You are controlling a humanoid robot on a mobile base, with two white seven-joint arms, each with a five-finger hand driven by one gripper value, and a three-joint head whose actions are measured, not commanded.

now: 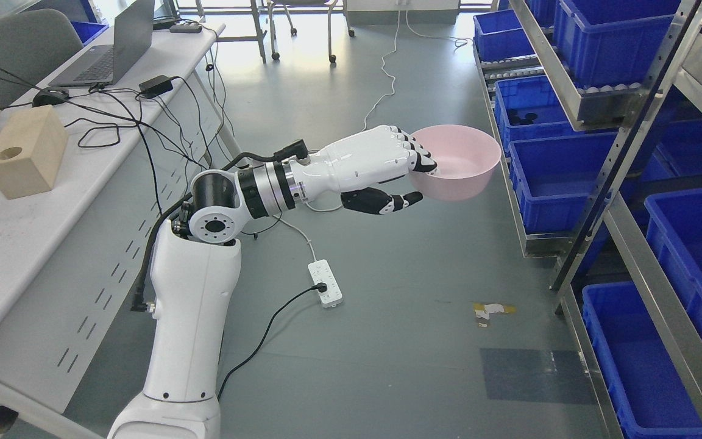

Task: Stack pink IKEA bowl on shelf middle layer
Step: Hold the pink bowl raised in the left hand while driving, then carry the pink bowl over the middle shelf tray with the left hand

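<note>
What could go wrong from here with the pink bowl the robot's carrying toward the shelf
1. The left hand pinches the pink bowl only at its near rim, fingers inside and thumb beneath, so the bowl could tilt or slip out over the floor.
2. The shelf has slanted metal posts and rails right beside the bowl; the far rim could knock one on the way in.
3. The blue bins fill the shelf levels in view, leaving little free room for setting it down.

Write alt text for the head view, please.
The left robot hand holds a pink bowl by its rim above the grey floor, beside a shelf of blue bins. A white table stands opposite.
</note>
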